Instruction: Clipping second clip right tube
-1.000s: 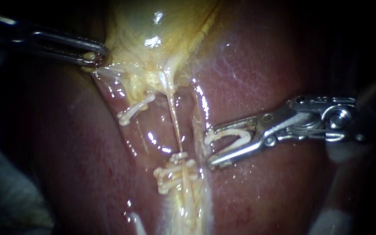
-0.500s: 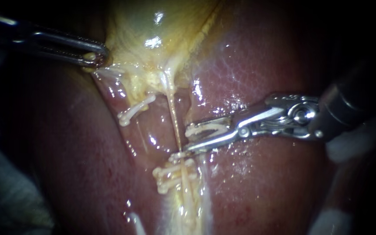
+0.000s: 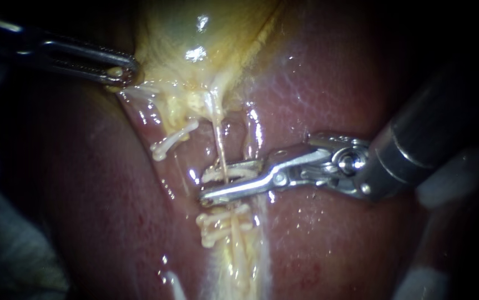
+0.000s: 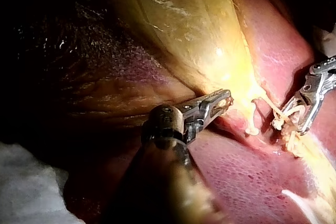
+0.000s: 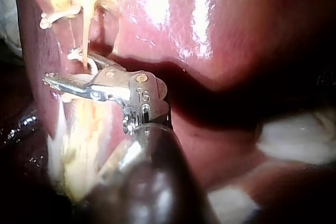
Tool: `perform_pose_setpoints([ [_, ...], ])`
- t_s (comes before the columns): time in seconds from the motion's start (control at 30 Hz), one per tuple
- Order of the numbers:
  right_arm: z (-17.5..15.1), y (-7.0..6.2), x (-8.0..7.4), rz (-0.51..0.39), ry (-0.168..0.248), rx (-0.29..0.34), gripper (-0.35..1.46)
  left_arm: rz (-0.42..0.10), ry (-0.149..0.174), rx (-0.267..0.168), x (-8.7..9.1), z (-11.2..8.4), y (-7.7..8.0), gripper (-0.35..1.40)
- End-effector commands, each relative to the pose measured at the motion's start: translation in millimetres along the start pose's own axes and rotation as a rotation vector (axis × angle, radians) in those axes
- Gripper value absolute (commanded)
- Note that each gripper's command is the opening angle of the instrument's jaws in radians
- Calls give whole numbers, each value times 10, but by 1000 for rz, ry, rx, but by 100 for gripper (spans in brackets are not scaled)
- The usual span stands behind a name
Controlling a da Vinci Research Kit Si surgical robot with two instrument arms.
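A thin pale right tube (image 3: 220, 147) runs down from the yellow gallbladder (image 3: 206, 33) over the red liver (image 3: 328, 94). My right instrument (image 3: 210, 184) comes in from the right. Its jaws carry a white clip (image 3: 233, 173) and straddle that tube just above a cluster of clips (image 3: 222, 223) that sit lower on it. In the right wrist view the same jaws (image 5: 65, 69) bracket the tube (image 5: 84, 30). A single clip (image 3: 174, 139) sits on the left tube. My left instrument (image 3: 118, 72) is shut on the gallbladder's edge, as the left wrist view (image 4: 223, 99) also shows.
White gauze (image 3: 444, 186) lies at the right edge behind my right shaft, and more (image 3: 417, 283) at the lower right. Grey cloth (image 3: 6, 250) fills the lower left. The liver (image 4: 247, 177) spreads on both sides of the tubes.
My right instrument has moved left from the bare liver to the tube, and its jaws with the clip have narrowed around it. The left instrument has stayed where it was.
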Motion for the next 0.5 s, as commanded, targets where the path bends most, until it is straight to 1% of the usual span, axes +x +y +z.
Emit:
perform_pose_setpoints([
  [0.03,0,-3,1,5,-1,12,49,0,0,0,0,0,0,-35],
  [0.27,-3,-21,8,18,-4,84,44,0,0,0,0,0,0,-35],
  [0.4,-5,-24,11,15,-35,116,39,0,0,0,0,0,0,-35],
  [0.5,-6,-24,10,17,-47,128,30,0,0,0,0,0,0,-35],
])
